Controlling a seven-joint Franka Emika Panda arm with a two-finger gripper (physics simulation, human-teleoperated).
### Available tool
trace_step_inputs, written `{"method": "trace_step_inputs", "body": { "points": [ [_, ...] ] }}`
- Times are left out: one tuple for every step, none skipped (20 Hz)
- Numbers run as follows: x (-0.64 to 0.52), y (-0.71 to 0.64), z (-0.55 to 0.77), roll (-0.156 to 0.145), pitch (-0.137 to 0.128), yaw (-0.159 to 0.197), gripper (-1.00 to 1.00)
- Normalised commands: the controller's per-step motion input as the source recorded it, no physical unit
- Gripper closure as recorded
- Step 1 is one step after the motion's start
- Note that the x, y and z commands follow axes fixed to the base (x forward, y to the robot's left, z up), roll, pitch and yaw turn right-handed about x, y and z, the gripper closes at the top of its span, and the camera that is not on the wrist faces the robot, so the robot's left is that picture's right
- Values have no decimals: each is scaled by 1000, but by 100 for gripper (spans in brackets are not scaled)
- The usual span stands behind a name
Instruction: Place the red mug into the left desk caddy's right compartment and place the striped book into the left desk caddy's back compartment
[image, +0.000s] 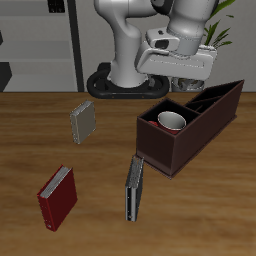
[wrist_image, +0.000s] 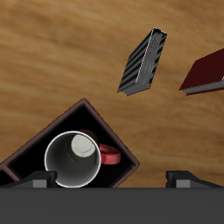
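The red mug stands upright in the large square end section of the left desk caddy, a long dark maroon box. In the wrist view the mug shows its light grey inside and red handle, framed by the caddy's walls. My gripper hangs above the mug, open, holding nothing; its fingertips stand wide apart. The striped book lies on the table in front of the caddy, nearer the front edge, and also shows in the wrist view.
A dark red book lies near the table's front edge, also seen from the wrist. A small plain grey book lies farther back. The robot's base stands behind the caddy.
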Motion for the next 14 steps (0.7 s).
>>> {"method": "trace_step_inputs", "body": {
  "points": [
    [350,-504,-21,100,38,30,-100],
    [197,-375,-26,188,92,-87,-100],
    [281,-363,-90,163,89,124,-100],
    [267,-552,36,53,57,-153,-100],
    [164,-255,83,232,-26,-32,-100],
    [349,-377,-4,145,43,-18,-100],
    [245,-354,32,52,4,-21,-100],
    [275,-441,78,82,-10,-69,-100],
    [381,-582,36,50,55,5,-100],
    [273,-288,-8,171,84,-200,-100],
    [316,-434,96,29,-31,46,-100],
    [336,-555,98,-128,-43,-24,-100],
    [317,-452,109,-58,-53,-20,-100],
    [301,-412,60,65,18,-65,-100]
  ]
}}
